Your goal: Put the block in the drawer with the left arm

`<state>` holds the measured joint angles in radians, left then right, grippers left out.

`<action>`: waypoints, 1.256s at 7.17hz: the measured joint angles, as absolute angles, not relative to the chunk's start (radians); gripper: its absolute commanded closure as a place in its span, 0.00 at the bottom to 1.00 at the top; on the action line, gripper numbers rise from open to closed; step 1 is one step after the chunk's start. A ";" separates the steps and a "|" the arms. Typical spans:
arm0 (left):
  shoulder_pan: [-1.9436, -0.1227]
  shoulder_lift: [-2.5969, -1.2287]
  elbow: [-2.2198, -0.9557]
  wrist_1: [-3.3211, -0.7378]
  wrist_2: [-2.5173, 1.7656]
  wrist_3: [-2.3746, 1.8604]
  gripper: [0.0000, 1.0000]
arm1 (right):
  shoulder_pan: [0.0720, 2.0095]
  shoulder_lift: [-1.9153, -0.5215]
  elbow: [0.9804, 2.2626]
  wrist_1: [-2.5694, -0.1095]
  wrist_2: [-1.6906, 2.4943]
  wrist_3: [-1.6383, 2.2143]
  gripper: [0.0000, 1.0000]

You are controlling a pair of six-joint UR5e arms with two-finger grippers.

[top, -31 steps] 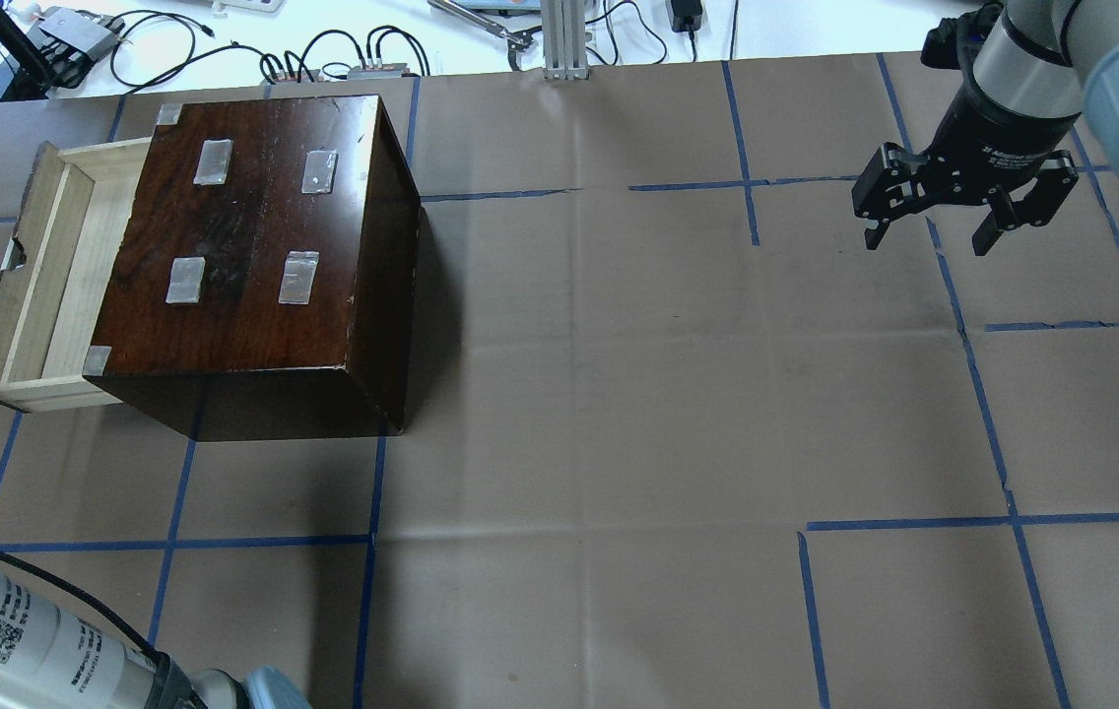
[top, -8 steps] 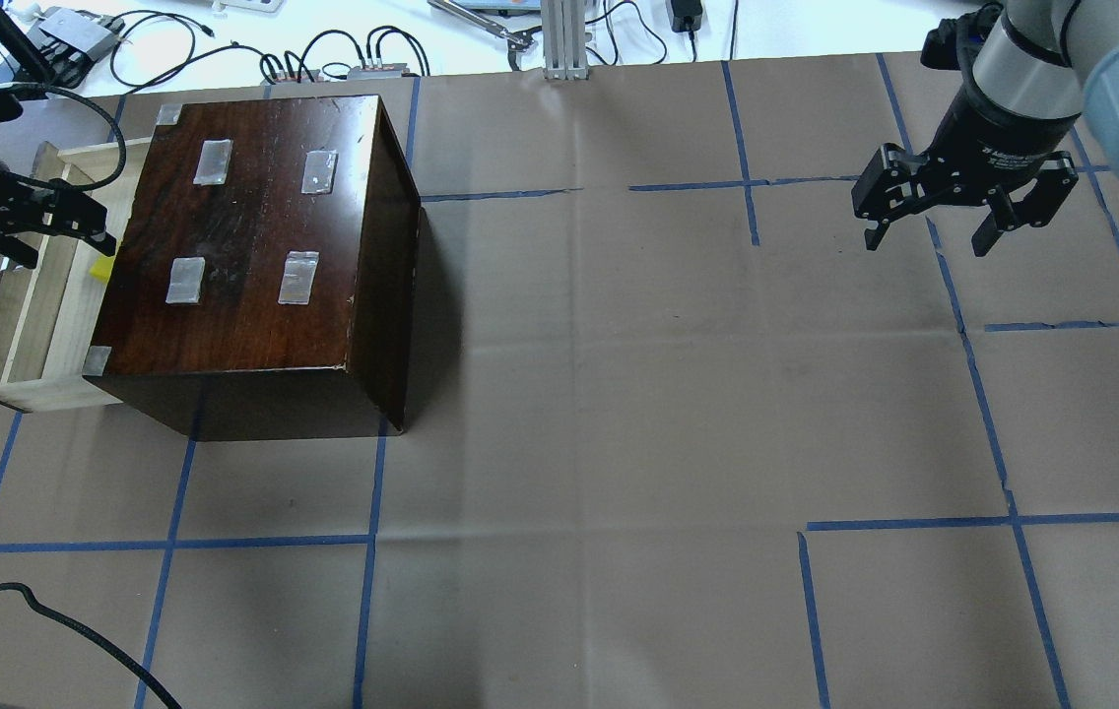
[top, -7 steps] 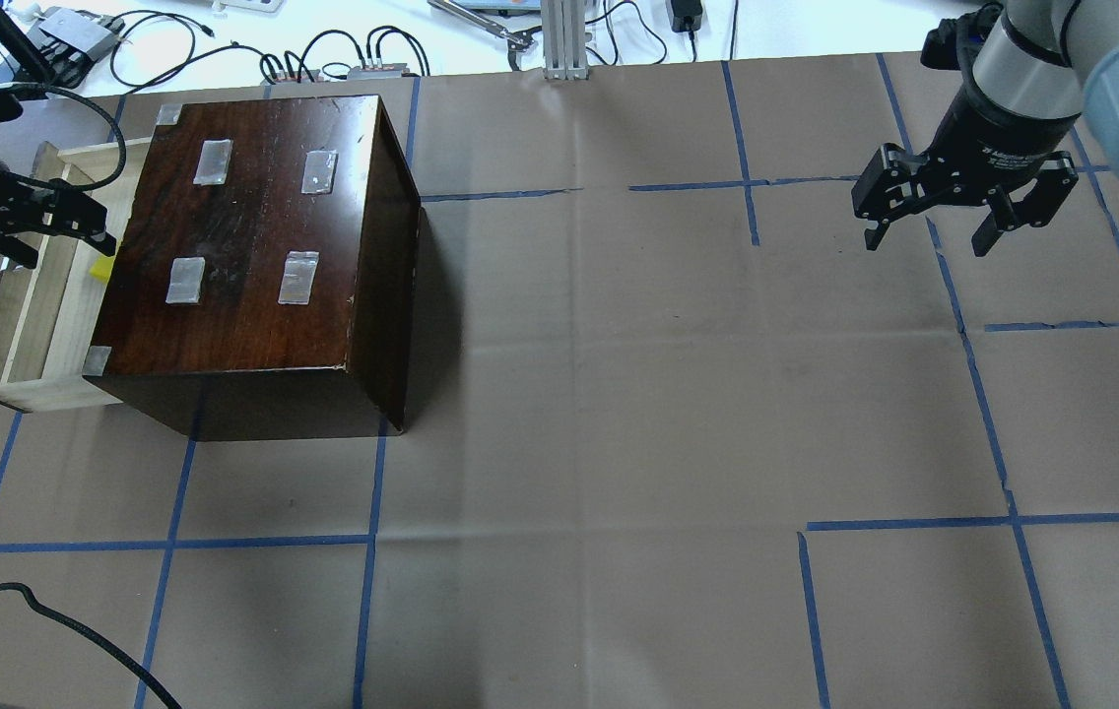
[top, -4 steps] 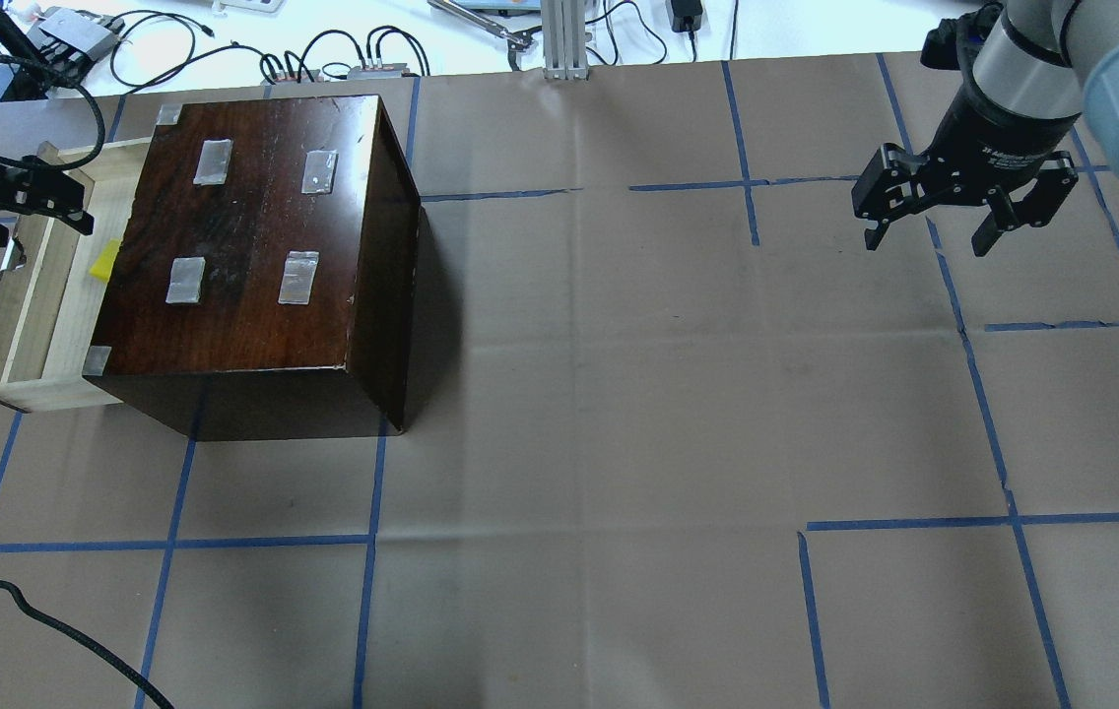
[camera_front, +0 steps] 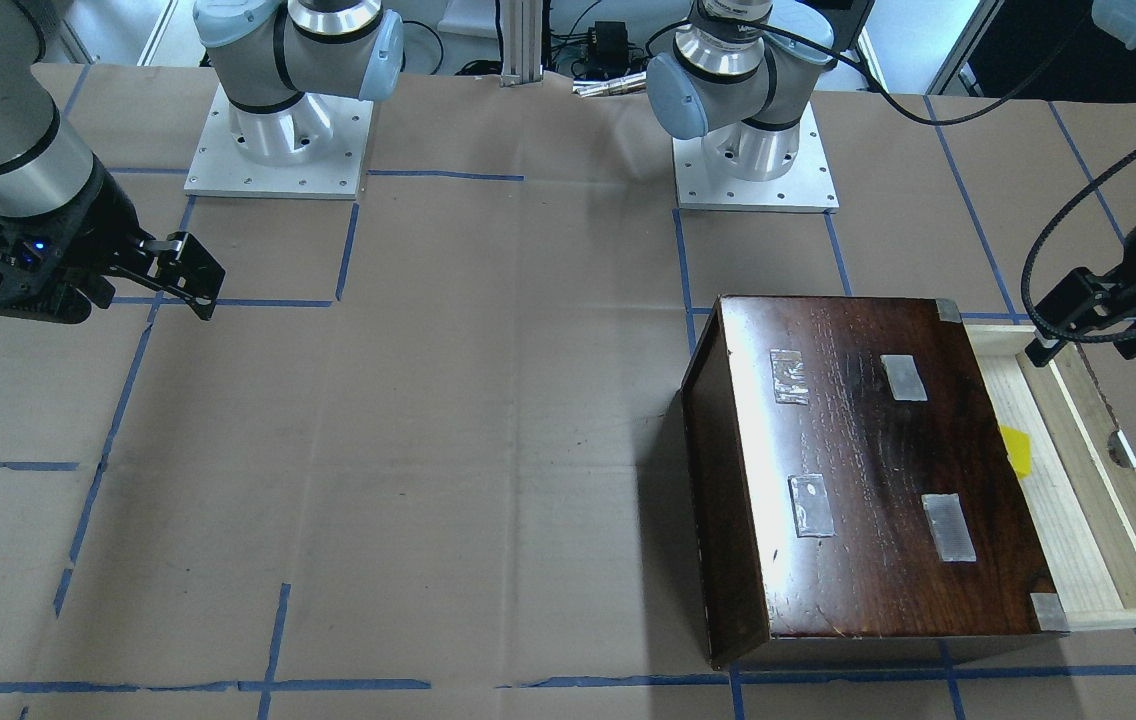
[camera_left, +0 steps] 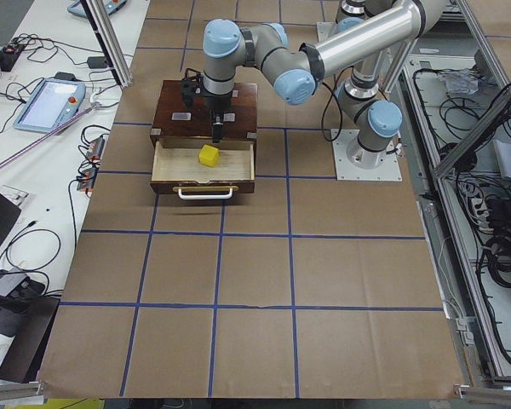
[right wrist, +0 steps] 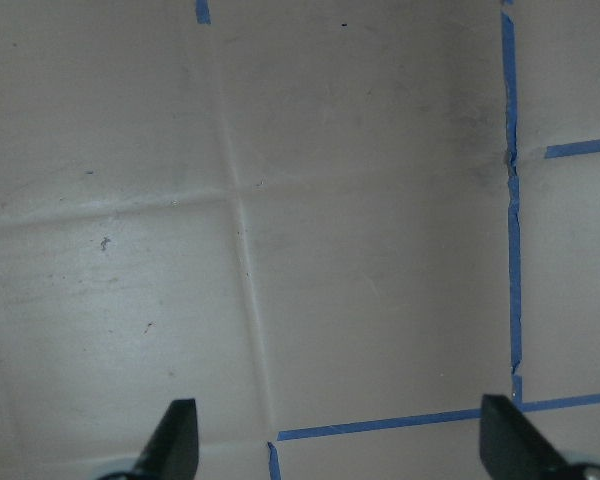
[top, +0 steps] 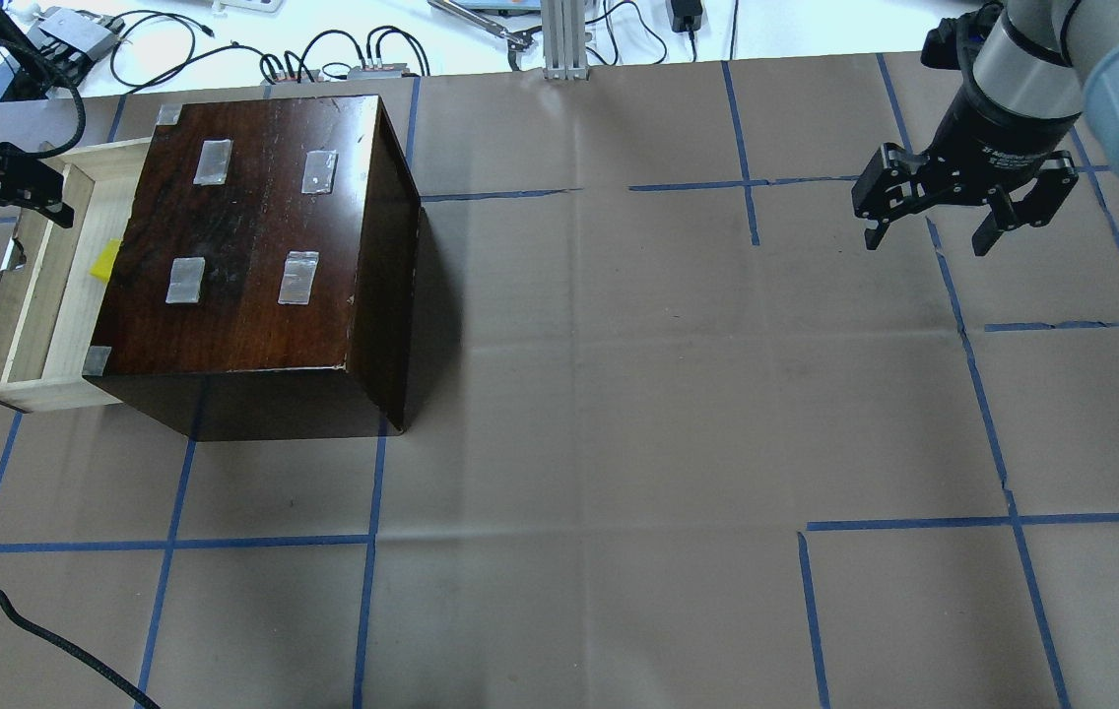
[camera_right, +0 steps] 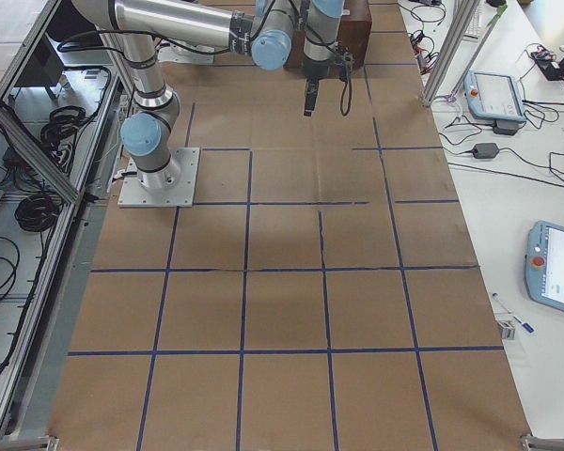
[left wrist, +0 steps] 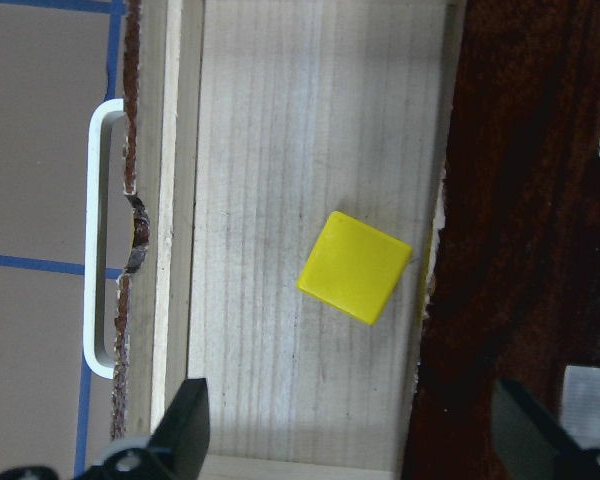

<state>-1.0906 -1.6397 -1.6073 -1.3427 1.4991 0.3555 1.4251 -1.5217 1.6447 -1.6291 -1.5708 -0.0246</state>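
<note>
The yellow block (left wrist: 355, 267) lies loose on the floor of the open pale-wood drawer (left wrist: 250, 150), close to the dark cabinet (top: 254, 236). It also shows in the overhead view (top: 105, 262) and the front view (camera_front: 1016, 447). My left gripper (top: 18, 222) is open and empty. It hovers above the drawer's far end, apart from the block, with both fingers (left wrist: 185, 425) at the bottom of the wrist view. My right gripper (top: 927, 239) is open and empty over bare paper at the far right (right wrist: 345, 440).
The drawer (top: 47, 286) sticks out of the cabinet's left side and has a white handle (left wrist: 95, 240). My left arm's black cable (top: 28, 620) hangs at the front left. Cables and an aluminium post (top: 564, 39) stand along the back edge.
The left arm came over the empty drawer, and the yellow block now lies in it. Over the last second the open left gripper has drawn back from the block toward the far left.
</note>
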 measured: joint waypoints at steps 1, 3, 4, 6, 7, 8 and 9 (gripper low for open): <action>-1.120 -1.622 -1.606 -1.356 1.499 0.314 0.01 | 1.425 -1.522 1.645 -1.629 -1.571 -0.025 0.00; -1.195 -1.595 -1.602 -1.387 1.499 0.213 0.01 | 1.425 -1.522 1.646 -1.629 -1.571 -0.025 0.00; -1.238 -1.583 -1.602 -1.401 1.499 0.158 0.01 | 1.425 -1.522 1.645 -1.629 -1.571 -0.025 0.00; -1.325 -1.557 -1.602 -1.439 1.499 0.067 0.01 | 1.425 -1.522 1.645 -1.629 -1.571 -0.025 0.00; -1.367 -1.550 -1.603 -1.453 1.500 0.036 0.02 | 1.425 -1.522 1.645 -1.629 -1.571 -0.025 0.00; -1.406 -1.545 -1.605 -1.461 1.500 0.013 0.02 | 1.425 -1.522 1.645 -1.629 -1.571 -0.025 0.00; -1.441 -1.542 -1.611 -1.465 1.502 -0.009 0.02 | 1.425 -1.522 1.645 -1.629 -1.571 -0.025 0.00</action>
